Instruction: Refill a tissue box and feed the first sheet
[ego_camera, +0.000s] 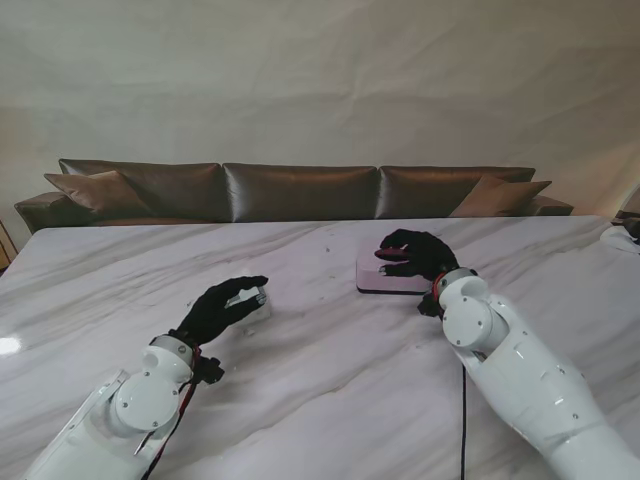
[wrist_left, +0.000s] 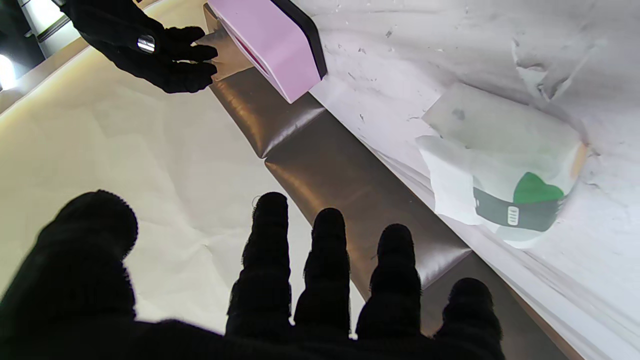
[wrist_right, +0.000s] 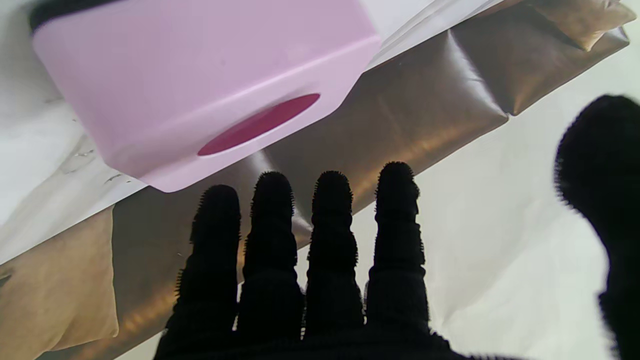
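A pink tissue box (ego_camera: 383, 277) with a dark base lies on the marble table (ego_camera: 320, 400), right of centre. Its oval slot (wrist_right: 260, 124) shows in the right wrist view, with no sheet coming out. My right hand (ego_camera: 415, 255) hovers over the box's right end, fingers (wrist_right: 310, 240) spread, holding nothing. A tissue pack (ego_camera: 252, 299) in white wrap with a green logo (wrist_left: 532, 192) lies left of centre. My left hand (ego_camera: 222, 308) is at the pack's near left side, its fingers (wrist_left: 325, 270) apart and the pack outside their grasp. The pink box (wrist_left: 270, 45) and right hand (wrist_left: 145, 45) also appear in the left wrist view.
A brown leather sofa (ego_camera: 300, 190) runs behind the table's far edge. A black cable (ego_camera: 462, 420) trails on the table beside my right arm. Some object (ego_camera: 625, 235) sits at the far right edge, too cut off to identify.
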